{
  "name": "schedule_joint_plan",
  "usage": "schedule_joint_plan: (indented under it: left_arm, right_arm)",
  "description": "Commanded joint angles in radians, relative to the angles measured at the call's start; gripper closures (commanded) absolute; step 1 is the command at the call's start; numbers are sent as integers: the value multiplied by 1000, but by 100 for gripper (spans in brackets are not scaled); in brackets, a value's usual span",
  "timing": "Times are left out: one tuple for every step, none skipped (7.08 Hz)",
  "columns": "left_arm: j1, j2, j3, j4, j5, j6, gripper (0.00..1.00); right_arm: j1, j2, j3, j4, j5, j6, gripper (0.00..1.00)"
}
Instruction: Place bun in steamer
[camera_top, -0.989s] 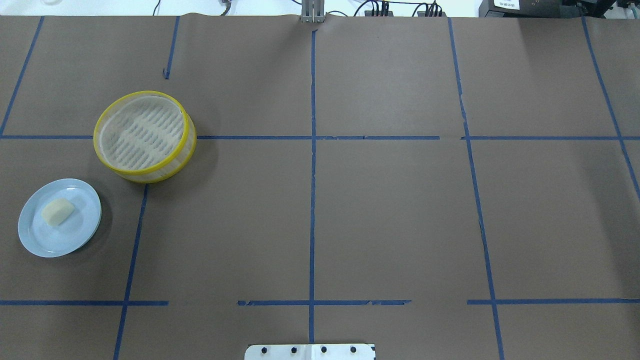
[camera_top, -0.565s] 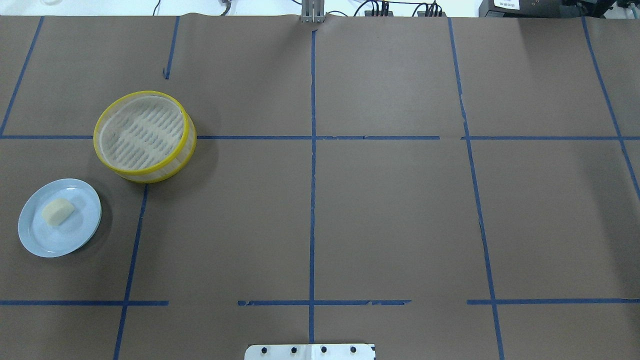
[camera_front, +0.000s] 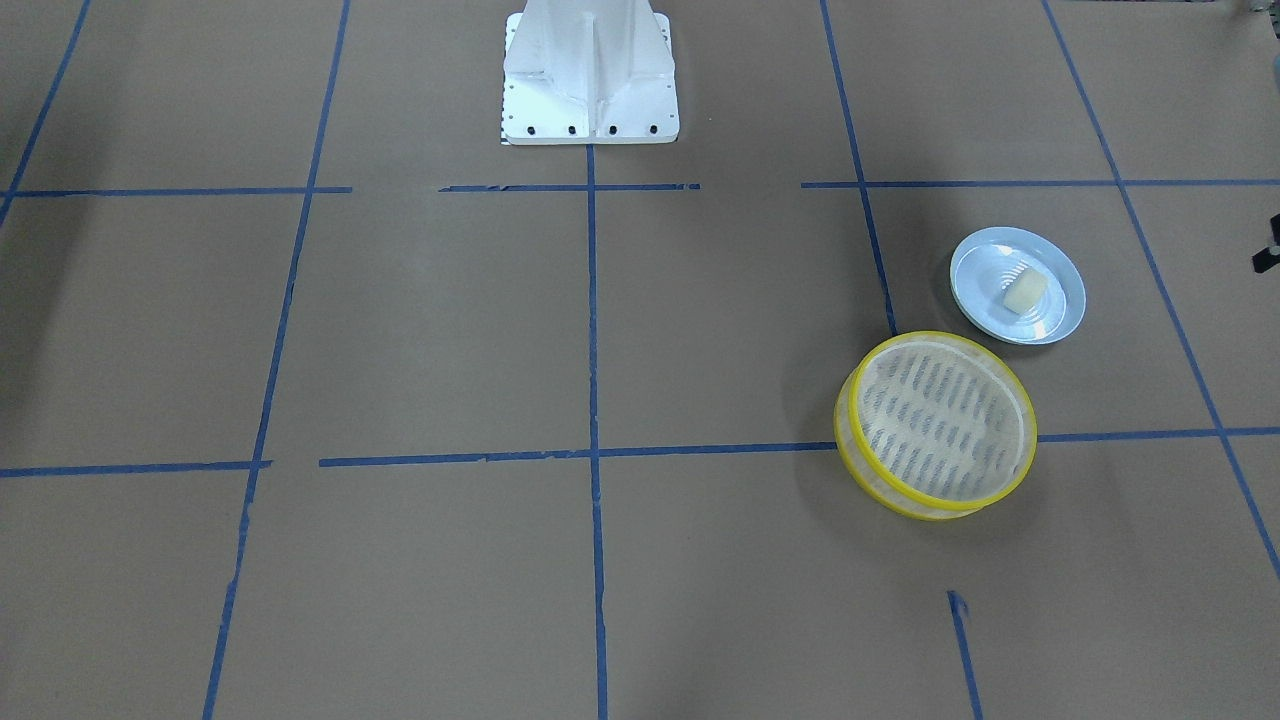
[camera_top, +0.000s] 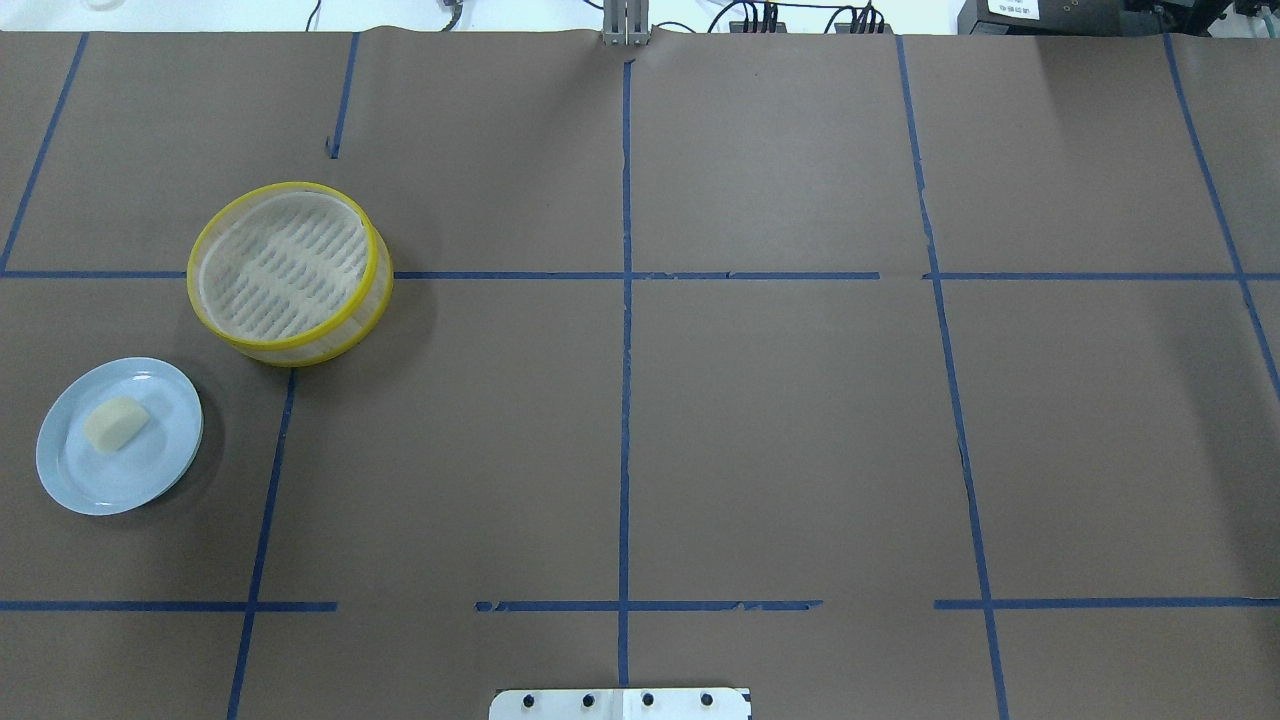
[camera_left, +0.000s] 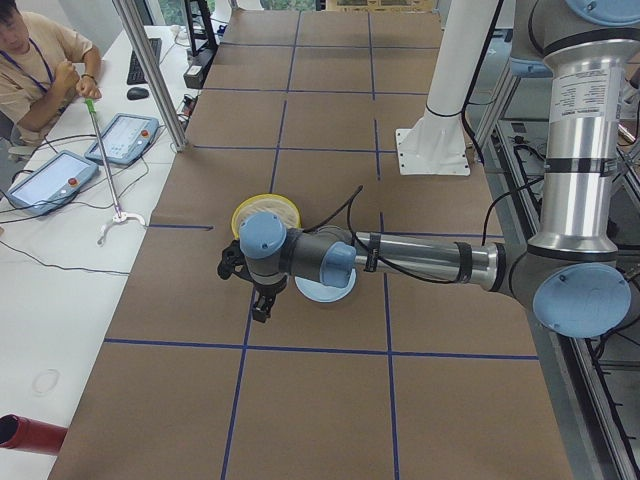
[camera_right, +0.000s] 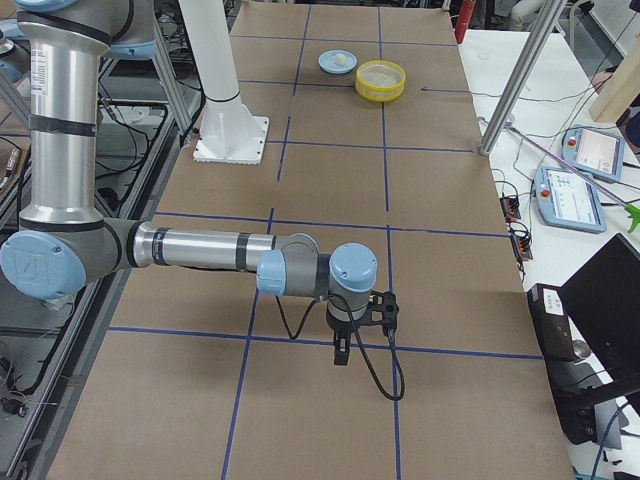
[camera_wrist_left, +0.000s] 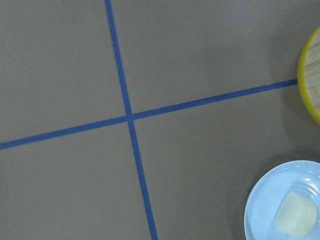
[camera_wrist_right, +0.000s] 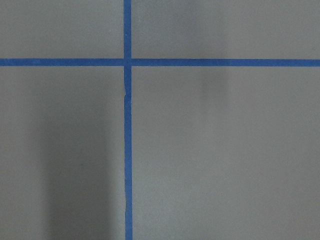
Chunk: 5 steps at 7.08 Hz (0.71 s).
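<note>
The cream-white bun (camera_top: 116, 423) lies on a pale blue plate (camera_top: 165, 465) at the table's near left; it also shows in the front view (camera_front: 1025, 292) and the left wrist view (camera_wrist_left: 297, 216). The yellow-rimmed steamer (camera_top: 285, 265) stands empty just beyond the plate, also in the front view (camera_front: 940, 420). My left gripper (camera_left: 260, 305) shows only in the exterior left view, pointing down above the table beside the plate (camera_left: 322, 291); it is open. My right gripper (camera_right: 340, 352) shows only in the exterior right view, far from the steamer (camera_right: 381, 80); it is open.
Brown paper with a blue tape grid covers the table. The white robot base (camera_front: 588, 70) stands at the table's near middle edge. A side table with tablets (camera_left: 60, 180), a metal pole (camera_left: 150, 70) and a seated operator (camera_left: 35, 60) lies beyond the far edge.
</note>
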Motion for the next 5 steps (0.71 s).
schedule_joint_plan:
  left_arm:
    - [187, -8, -10, -164, 108, -89, 0]
    - [241, 0, -7, -200, 138, -95, 0]
    - [337, 0, -9, -205, 167, -177, 0]
    - [417, 0, -40, -206, 264, -228, 0]
    - [436, 1, -44, -217, 264, -235, 0]
  right_arm:
    - [0, 0, 0, 0, 0, 0, 0]
    - [0, 0, 0, 0, 0, 0, 0]
    - [0, 0, 0, 0, 0, 0, 0]
    - [0, 0, 0, 0, 0, 0, 0]
    - [0, 0, 0, 0, 0, 0, 0]
